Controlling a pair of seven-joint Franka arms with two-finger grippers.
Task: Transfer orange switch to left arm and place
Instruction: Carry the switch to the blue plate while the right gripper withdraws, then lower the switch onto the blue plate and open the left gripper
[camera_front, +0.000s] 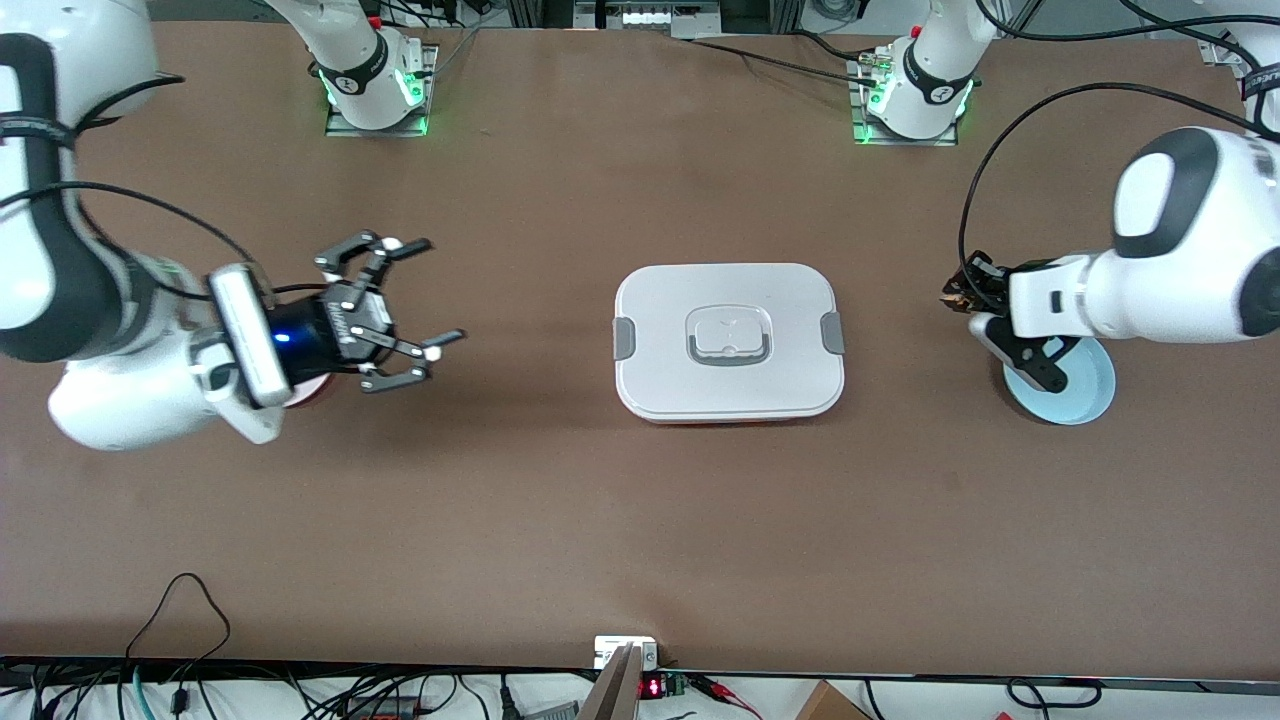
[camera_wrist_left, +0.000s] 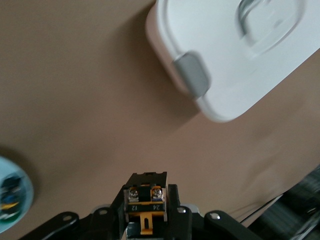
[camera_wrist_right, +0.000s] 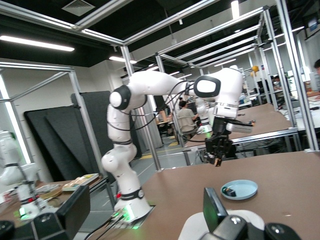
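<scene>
The left gripper (camera_front: 962, 292) clamped the orange switch (camera_wrist_left: 145, 205) aloft above the blue plate (camera_front: 1085, 395), high enough to clear the box (camera_front: 729, 341); the right gripper (camera_front: 415, 300) was moving, spread wide.

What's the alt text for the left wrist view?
The left end effector grips the orange switch above the brown table. The white box lies ahead; a blue plate shows at the frame's edge.
</scene>
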